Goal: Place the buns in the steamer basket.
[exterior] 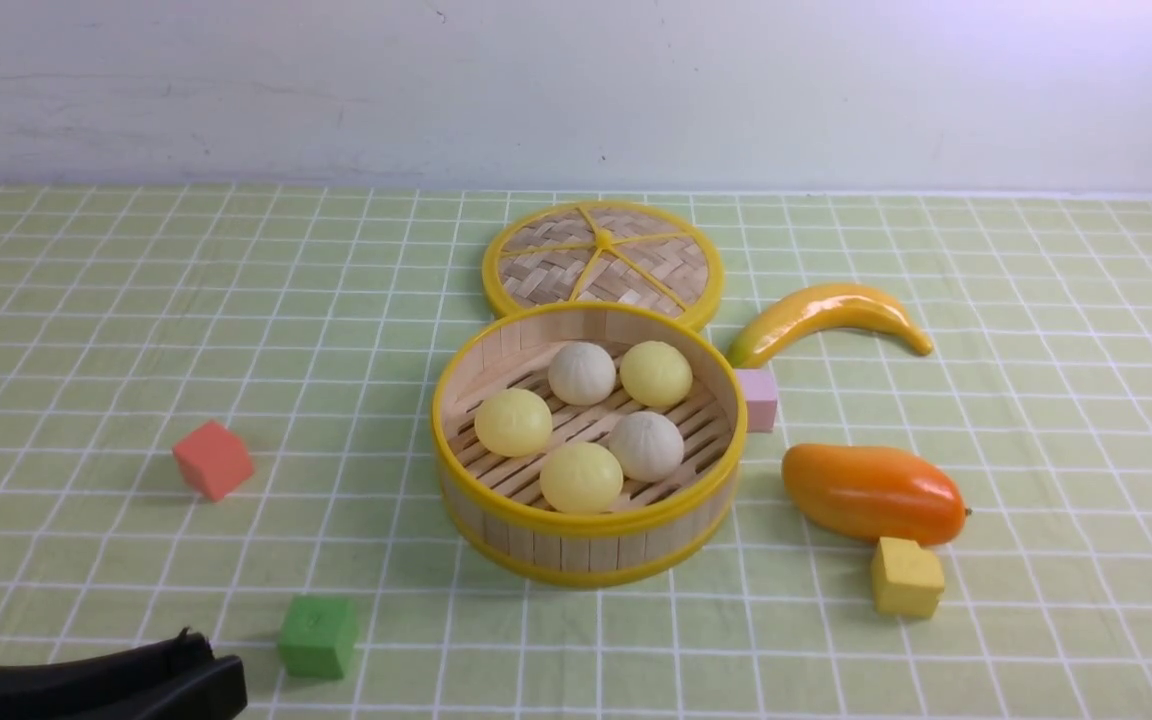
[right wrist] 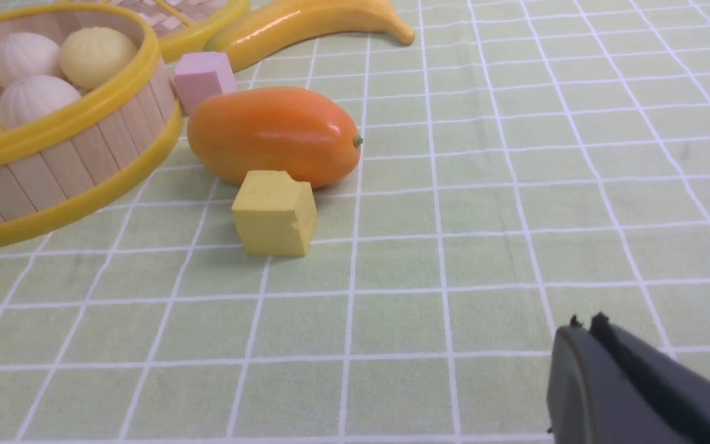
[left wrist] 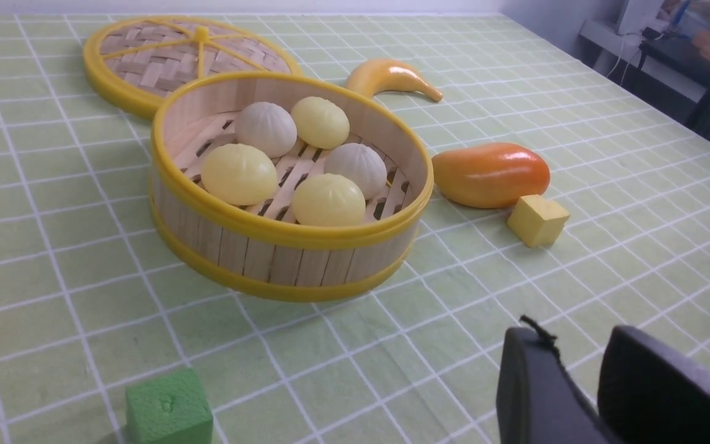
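The steamer basket [exterior: 586,555] stands mid-table, round with a pale wooden wall and yellow rims. Several buns lie on its slatted floor: three smooth pale yellow ones [exterior: 513,422] and two off-white pleated ones [exterior: 646,446]. My left gripper [exterior: 206,665] is raised at the near left corner, well away from the basket [left wrist: 281,259]. The left wrist view shows this gripper [left wrist: 577,336] open, with only cloth in the gap between its fingers. My right gripper [right wrist: 583,324] is shut and empty, over the cloth near the yellow cube, and out of the front view.
A woven lid [exterior: 603,262] lies flat behind the basket. A banana [exterior: 826,315], pink cube [exterior: 758,399], mango [exterior: 871,492] and yellow cube [exterior: 906,577] lie to its right. A red cube [exterior: 213,459] and green cube [exterior: 317,636] lie to its left, the green one beside my left gripper.
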Robot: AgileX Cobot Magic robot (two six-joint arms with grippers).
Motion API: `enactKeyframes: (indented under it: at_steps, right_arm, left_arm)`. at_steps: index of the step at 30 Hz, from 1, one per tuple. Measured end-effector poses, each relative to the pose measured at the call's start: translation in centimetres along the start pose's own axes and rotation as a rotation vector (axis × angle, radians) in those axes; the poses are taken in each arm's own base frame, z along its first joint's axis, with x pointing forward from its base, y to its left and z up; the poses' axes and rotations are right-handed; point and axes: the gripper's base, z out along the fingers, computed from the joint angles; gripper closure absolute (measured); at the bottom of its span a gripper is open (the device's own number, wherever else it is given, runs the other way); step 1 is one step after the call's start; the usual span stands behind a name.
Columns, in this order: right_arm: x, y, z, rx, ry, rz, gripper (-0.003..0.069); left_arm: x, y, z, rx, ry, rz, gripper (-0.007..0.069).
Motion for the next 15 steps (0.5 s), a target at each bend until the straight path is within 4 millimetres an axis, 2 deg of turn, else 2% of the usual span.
enactKeyframes:
  at_steps: [8,12,15]
  right_arm:
    - [0.0,0.0,0.0,0.000,0.001,0.000,0.0669]
    - [0.0,0.0,0.0,0.000,0.001,0.000,0.0666]
    - [0.0,0.0,0.0,0.000,0.001,0.000,0.0663]
  left_arm:
    - [-0.4,0.3,-0.2,-0.033,-0.047,0.067,0.0456]
    - [-0.8,1.6,-1.8,-0.177,-0.195,-0.021,0.0456]
    - [0.6,2.9,-2.9,-0.318,-0.285,-0.112,0.0483]
